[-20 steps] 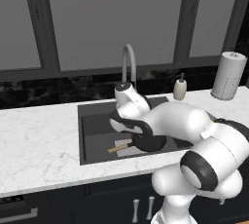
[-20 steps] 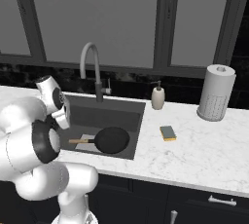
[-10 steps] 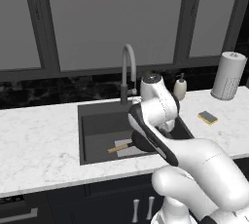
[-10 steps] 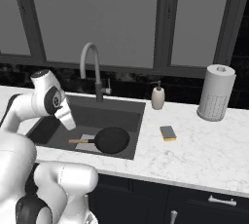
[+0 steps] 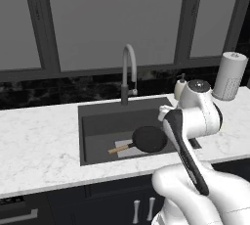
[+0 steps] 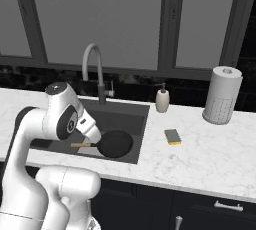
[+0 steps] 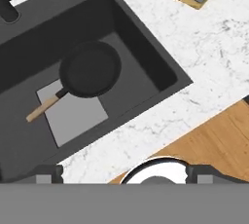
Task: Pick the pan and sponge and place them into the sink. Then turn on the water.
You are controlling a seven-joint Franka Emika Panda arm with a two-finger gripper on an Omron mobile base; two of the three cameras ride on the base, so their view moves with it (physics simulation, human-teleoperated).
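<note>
Pan (image 6: 115, 143) lies flat inside the sink (image 6: 134, 111), over the pale floor patch; 1 of 2 items appears delivered. Its wooden handle, the long axis, points left along the basin. Sponge (image 6: 173, 136) sits on the counter (image 6: 210, 149), right of the sink. Gripper (image 7: 124, 174) empty, jaws spread wide.

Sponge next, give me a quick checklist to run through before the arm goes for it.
1. Pan already in the sink: ok, it lies on the basin floor, handle on the light grey patch.
2. Sponge reachable: ok, it lies flat on the counter, to the right of the sink, apart from the soap dispenser.
3. Gripper free: ok, open and holding nothing.
4. Gripper above the sponge: not ok, it hangs over the sink's front edge.
5. Water off: ok, none runs from the faucet.
</note>
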